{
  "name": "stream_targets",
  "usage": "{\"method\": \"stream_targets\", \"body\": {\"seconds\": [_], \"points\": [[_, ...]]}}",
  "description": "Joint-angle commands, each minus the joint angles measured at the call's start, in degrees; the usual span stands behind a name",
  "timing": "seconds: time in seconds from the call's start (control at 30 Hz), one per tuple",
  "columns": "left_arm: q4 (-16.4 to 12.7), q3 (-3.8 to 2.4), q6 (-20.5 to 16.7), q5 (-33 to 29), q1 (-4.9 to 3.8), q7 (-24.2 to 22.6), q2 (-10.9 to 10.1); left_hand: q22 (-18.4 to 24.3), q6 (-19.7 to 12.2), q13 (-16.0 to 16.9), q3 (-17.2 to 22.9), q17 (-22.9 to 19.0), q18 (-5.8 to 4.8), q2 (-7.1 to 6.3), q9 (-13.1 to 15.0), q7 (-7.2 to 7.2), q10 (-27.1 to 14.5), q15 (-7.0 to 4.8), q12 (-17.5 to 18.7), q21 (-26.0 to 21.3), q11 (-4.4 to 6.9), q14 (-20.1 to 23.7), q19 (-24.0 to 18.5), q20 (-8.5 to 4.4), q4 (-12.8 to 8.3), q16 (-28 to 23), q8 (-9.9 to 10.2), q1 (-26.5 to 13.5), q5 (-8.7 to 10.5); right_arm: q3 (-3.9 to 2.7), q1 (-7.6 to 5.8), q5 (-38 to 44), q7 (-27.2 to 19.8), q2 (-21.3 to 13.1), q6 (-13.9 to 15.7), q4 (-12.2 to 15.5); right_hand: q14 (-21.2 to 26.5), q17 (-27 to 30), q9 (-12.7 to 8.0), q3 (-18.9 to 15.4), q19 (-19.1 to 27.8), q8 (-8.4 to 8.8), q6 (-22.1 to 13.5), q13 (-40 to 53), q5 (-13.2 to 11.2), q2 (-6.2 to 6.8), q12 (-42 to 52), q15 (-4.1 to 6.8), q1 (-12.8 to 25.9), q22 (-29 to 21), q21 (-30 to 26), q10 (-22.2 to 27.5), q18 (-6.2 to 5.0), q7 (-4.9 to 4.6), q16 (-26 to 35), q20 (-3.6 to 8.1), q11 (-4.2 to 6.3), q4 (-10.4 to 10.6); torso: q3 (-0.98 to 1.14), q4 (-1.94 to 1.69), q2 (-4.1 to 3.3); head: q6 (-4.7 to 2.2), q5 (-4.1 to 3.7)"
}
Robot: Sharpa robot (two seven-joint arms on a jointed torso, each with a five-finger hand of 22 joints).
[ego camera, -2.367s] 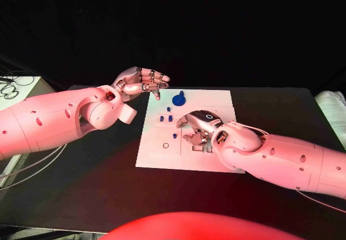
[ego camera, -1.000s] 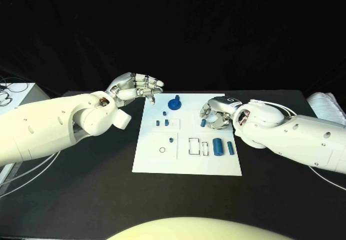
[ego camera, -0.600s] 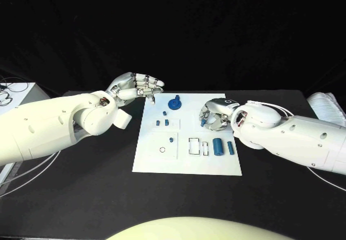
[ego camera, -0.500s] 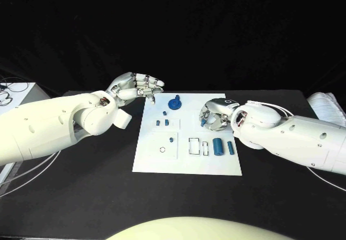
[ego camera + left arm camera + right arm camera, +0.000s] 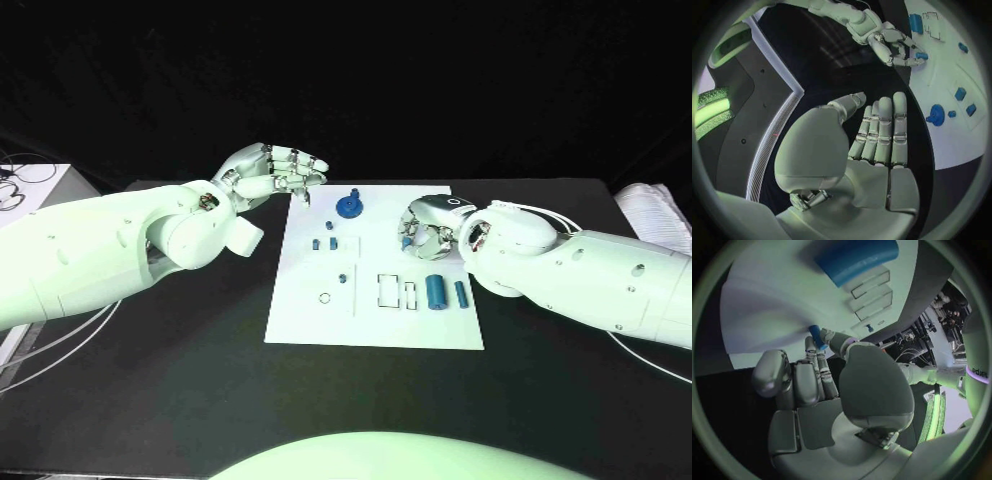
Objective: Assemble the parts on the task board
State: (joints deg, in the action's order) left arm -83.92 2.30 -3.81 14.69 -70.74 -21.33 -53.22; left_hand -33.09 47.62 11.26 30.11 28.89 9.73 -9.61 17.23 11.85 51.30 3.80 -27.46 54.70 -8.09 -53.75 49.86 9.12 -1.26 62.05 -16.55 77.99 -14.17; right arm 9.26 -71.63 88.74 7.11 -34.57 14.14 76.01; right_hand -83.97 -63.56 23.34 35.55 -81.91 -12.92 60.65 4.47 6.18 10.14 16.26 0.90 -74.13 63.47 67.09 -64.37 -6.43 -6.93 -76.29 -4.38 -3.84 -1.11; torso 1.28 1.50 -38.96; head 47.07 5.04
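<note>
A: Right robot hand (image 5: 428, 232) sits over the far right part of the white board (image 5: 306, 318), fingers curled together, pinching a small blue peg (image 5: 816, 336) at the fingertips. The right wrist view shows the peg poking out past them.

B: Left one?

A: Left robot hand (image 5: 274, 172) hovers just off the board's far left corner. Fingers straight and side by side, thumb apart, nothing in it.

B: Risks?

A: The grip looks shallow, so the peg could tilt or slip out on the way down. If it arrives tilted, it would likely jam at the hole's edge or topple flat on the board. The curled fingers also hide the spot beneath them, so I cannot tell which hole it is over.

B: Anything nearby to knock?

A: Two blue cylinders (image 5: 436, 295) lie just on the near side of the right hand, beside the outlined slots (image 5: 388, 291). A low sweep could roll them. The blue knob (image 5: 351, 206) stands near the far edge, between the hands.

B: Surface, room?

A: Black bench (image 5: 173, 390), matte. The board lies flat on it and looks unfastened, so a sideways push might shift it. Dark backdrop behind; cables (image 5: 18, 170) at the far left.
</note>
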Motion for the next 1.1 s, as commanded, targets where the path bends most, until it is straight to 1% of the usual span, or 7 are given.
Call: {"method": "stream_targets", "body": {"seconds": [0.03,0.27,0.4,0.6,0.67,0.87,1.1], "points": [[-0.02,-0.04,1.15,-0.25,0.0,-0.28,0.14,0.09,-0.43,-0.05,-0.24,-0.04,0.87,0.05,-0.05,-0.08,-0.44,0.13,-0.32,-0.24,-0.02,-0.14,0.52,0.04,0.03,-0.21,-0.15,-0.28,-0.09,0.12,0.28,0.93,1.19,0.08,3.54,0.26,-1.38,-0.14,1.01,0.45,-0.59,-1.11,1.12,0.63,-0.08,-1.61,0.49,0.68,-0.56,0.91,0.76,-1.71,1.05,0.37,-0.24,0.14,0.81,-0.21,0.0,0.0,0.01,0.12,-0.02],[0.1,-0.04,1.23,-0.25,0.0,-0.25,0.22,0.09,-0.43,-0.05,-0.24,-0.04,0.87,0.05,-0.05,-0.08,-0.44,0.13,-0.32,-0.24,-0.02,-0.14,0.52,0.04,0.03,-0.21,-0.15,-0.28,-0.09,0.04,0.37,-0.85,2.43,-1.12,8.24,1.58,-1.36,-0.13,2.21,0.61,-0.79,-2.1,1.37,1.09,0.86,-2.07,0.29,1.06,-0.76,1.63,1.32,-2.99,1.16,0.54,-0.33,0.58,1.19,-0.73,-0.02,0.01,0.07,-0.01,-0.02],[0.26,-0.04,1.21,-0.25,0.0,-0.26,0.22,0.13,-0.45,-0.06,-0.23,-0.04,0.87,0.09,-0.06,-0.08,-0.45,0.13,-0.37,-0.28,-0.02,-0.13,0.54,0.04,0.04,-0.22,-0.21,-0.21,-0.1,-0.48,0.13,-2.73,2.59,-2.6,10.26,3.45,-1.35,-0.1,2.25,0.62,-0.82,-2.12,1.34,1.1,0.93,-2.08,0.26,1.07,-0.75,1.74,1.41,-3.0,1.19,0.52,-0.31,0.6,1.18,-0.75,-0.03,0.06,0.12,-0.14,0.03],[0.53,-0.04,1.2,-0.25,0.0,-0.27,0.27,0.13,-0.45,-0.06,-0.23,-0.04,0.87,0.09,-0.06,-0.08,-0.45,0.13,-0.37,-0.28,-0.02,-0.13,0.54,0.04,0.04,-0.22,-0.21,-0.21,-0.1,-1.46,-1.04,-5.37,2.08,-4.86,12.51,7.1,-1.35,-0.11,2.31,0.64,-0.82,-2.15,1.3,1.11,1.0,-2.08,0.21,1.07,-0.75,1.76,1.42,-3.01,1.19,0.5,-0.32,0.61,1.16,-0.78,-0.05,0.12,0.12,-0.26,0.04],[0.59,-0.04,1.19,-0.24,0.0,-0.26,0.29,0.13,-0.45,-0.06,-0.23,-0.04,0.87,0.09,-0.06,-0.08,-0.45,0.13,-0.37,-0.28,-0.02,-0.13,0.54,0.04,0.04,-0.22,-0.21,-0.21,-0.1,-1.77,-1.37,-6.02,1.82,-5.56,13.04,8.57,-1.35,-0.06,2.35,0.64,-0.82,-2.16,1.26,1.12,1.05,-2.07,0.17,1.07,-0.74,1.76,1.42,-3.01,1.19,0.47,-0.3,0.62,1.15,-0.8,-0.04,0.14,0.13,-0.28,0.13],[0.66,-0.04,1.19,-0.24,0.0,-0.25,0.36,0.13,-0.45,-0.06,-0.23,-0.04,0.87,0.09,-0.06,-0.08,-0.45,0.13,-0.37,-0.28,-0.02,-0.13,0.54,0.04,0.04,-0.22,-0.21,-0.21,-0.1,-2.14,-1.68,-7.68,1.1,-5.91,13.16,11.69,-1.33,0.01,2.41,0.63,-0.86,-2.18,1.19,1.13,1.11,-2.0,0.09,1.05,-0.71,1.91,1.54,-2.99,1.23,0.44,-0.27,0.63,1.13,-0.85,-0.01,0.17,0.09,-0.46,0.35],[0.74,-0.04,1.19,-0.29,0.0,-0.3,0.57,0.15,-0.45,-0.07,-0.24,-0.03,0.87,0.11,-0.07,-0.08,-0.46,0.13,-0.41,-0.31,-0.02,-0.12,0.56,0.04,0.07,-0.23,-0.26,-0.19,-0.09,-1.84,-0.24,-7.39,0.22,-2.75,12.12,14.15,-1.3,0.16,2.52,0.64,-0.81,-2.19,1.04,1.14,1.21,-1.95,-0.06,1.03,-0.69,1.77,1.4,-2.94,1.2,0.39,-0.21,0.63,1.08,-0.93,0.09,0.11,0.05,-0.48,0.89]]}}
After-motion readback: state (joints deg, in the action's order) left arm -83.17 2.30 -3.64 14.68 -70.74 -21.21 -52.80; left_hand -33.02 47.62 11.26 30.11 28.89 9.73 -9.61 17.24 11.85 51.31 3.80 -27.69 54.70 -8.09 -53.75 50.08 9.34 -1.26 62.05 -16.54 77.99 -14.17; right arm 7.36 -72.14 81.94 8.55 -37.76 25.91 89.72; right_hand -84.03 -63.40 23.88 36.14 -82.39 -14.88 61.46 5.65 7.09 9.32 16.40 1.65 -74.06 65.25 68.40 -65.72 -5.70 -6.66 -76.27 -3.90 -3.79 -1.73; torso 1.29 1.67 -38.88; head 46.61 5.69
